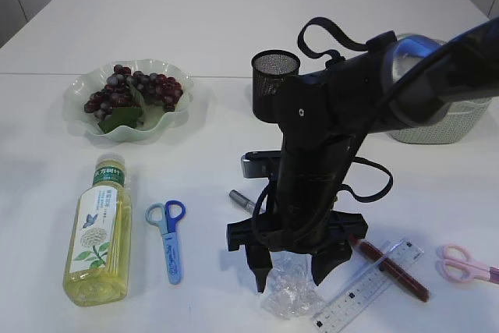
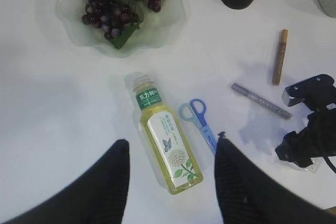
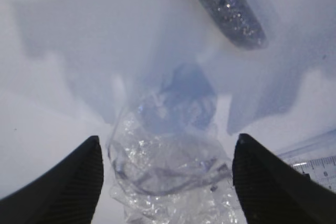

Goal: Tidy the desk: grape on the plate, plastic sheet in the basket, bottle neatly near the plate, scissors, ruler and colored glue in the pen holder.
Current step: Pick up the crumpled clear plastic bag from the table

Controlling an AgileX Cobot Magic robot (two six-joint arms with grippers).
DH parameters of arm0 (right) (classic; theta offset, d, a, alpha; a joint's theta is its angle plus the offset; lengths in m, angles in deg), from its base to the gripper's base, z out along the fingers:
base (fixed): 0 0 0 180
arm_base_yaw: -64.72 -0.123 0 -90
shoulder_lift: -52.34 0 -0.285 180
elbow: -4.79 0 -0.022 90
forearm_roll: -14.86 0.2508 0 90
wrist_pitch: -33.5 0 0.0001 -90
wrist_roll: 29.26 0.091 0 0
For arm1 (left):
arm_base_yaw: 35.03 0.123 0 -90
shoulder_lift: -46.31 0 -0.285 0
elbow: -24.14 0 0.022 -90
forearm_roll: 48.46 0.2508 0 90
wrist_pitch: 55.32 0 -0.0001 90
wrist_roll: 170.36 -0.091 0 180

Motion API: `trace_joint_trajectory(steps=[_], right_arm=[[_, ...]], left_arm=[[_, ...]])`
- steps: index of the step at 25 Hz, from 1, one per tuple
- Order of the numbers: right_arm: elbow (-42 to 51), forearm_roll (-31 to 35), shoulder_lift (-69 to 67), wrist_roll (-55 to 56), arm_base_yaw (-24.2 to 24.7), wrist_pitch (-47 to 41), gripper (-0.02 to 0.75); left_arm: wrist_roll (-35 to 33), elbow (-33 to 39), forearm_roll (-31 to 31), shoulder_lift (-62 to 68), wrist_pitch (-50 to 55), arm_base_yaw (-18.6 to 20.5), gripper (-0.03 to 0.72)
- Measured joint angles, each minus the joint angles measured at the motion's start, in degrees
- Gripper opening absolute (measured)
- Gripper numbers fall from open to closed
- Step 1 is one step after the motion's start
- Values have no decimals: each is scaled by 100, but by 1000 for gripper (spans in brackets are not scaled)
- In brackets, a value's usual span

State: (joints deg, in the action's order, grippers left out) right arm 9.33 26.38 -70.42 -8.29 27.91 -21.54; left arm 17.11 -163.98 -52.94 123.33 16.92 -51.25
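Two scissors [image 1: 167, 232] [image 1: 465, 263], three glue pens [image 2: 261, 100] [image 2: 280, 56] [image 1: 392, 269], one bottle [image 1: 98, 232].

Crumpled clear plastic sheet [image 1: 290, 290] lies beside the ruler [image 1: 368, 285].

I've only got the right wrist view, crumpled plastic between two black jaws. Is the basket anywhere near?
Observer: Yes. The exterior view shows the basket at the table's right edge, behind the right arm.
Operator: Are the grapes done?
Observer: The grapes lie on the plate, far left.
Operator: And the pen holder?
Observer: The pen holder stands upright behind the arm; I can't see inside it.
Operator: Scissors?
Observer: Blue scissors lie flat beside the bottle.
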Motion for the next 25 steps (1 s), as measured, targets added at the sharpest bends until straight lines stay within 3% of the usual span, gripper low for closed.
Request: trace_joint_trajectory(steps=[10, 14, 18, 25], right_arm=[[0, 25, -59, -31, 0, 36, 591], [0, 25, -59, -32, 0, 44, 551], [0, 25, -59, -42, 0, 44, 452], [0, 25, -59, -132, 0, 34, 141]], left_arm=[[0, 0, 9, 0, 0, 0, 384], [0, 0, 9, 0, 0, 0, 384], [0, 0, 9, 0, 0, 0, 384], [0, 0, 9, 0, 0, 0, 382]])
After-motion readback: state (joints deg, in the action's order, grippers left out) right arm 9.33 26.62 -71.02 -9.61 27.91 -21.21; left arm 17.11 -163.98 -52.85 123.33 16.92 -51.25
